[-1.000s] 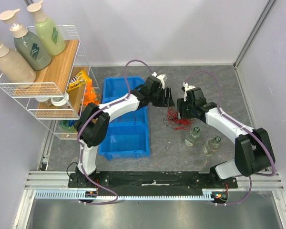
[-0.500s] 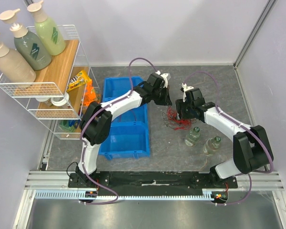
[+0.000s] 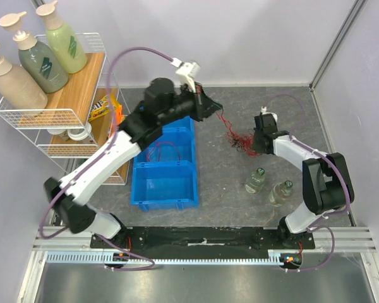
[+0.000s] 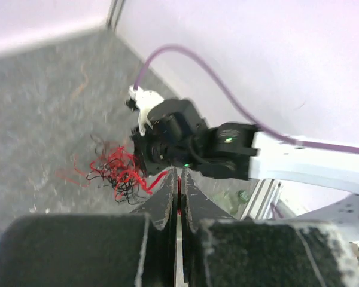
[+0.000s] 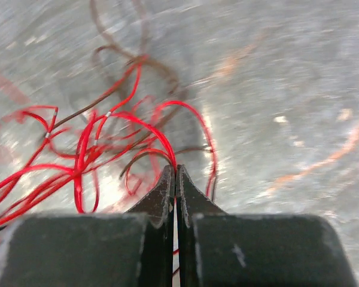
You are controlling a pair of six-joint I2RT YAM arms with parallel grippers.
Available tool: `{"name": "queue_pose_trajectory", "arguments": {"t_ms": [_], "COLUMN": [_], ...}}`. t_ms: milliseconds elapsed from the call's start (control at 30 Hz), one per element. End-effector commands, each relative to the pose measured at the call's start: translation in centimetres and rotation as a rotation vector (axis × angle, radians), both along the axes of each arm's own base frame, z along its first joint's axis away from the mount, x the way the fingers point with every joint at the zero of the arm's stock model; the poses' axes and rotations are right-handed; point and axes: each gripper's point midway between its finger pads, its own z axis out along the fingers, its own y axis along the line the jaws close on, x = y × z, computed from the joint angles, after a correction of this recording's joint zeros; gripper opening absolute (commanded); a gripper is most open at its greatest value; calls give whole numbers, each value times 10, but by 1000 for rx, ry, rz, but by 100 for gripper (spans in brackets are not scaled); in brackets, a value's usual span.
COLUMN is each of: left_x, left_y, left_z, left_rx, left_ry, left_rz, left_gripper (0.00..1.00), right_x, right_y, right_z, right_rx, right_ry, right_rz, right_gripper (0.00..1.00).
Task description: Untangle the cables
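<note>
Red cables (image 3: 240, 139) pinched in closed left tool (image 4: 178, 174), right tool (image 5: 175, 172).

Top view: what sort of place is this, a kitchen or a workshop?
Most likely a robot test cell: two arms bolted to a metal rail, plain walls boxing in the table, and staged props like the wire rack and blue bins.

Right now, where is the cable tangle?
In the top view, the cables sit right of centre, strung between the left gripper and the right gripper, beyond the two bottles.
</note>
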Motion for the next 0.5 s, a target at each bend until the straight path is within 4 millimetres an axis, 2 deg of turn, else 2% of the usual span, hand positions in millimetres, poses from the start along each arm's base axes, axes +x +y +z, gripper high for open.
{"name": "queue_pose_trajectory", "arguments": {"t_ms": [0, 67, 100, 167, 267, 333, 467], "left_x": [-14, -15, -14, -10, 1, 6, 13], "left_y": [30, 32, 31, 25, 15, 6, -9], "left_z": [87, 99, 105, 103, 94, 87, 80], "left_rx": [-95, -96, -102, -104, -105, -105, -101], "left_ry": [-229, -239, -241, -224, -197, -189, -155], "left_rz": [62, 65, 64, 56, 69, 45, 5], "left_gripper": [2, 2, 2, 2, 2, 2, 2], "right_x": [19, 20, 21, 19, 19, 15, 4], "right_y": [-59, -69, -68, -64, -48, -40, -33], "right_z": [18, 21, 27, 38, 63, 87, 128], "right_rx": [-113, -122, -119, -106, -43, -13, 4], "right_ry": [-68, -64, -64, -79, -122, -179, -235], "right_rz": [-228, -243, -228, -205, -104, -64, 6], "right_gripper": [0, 1, 7, 21, 45, 58, 70]}}
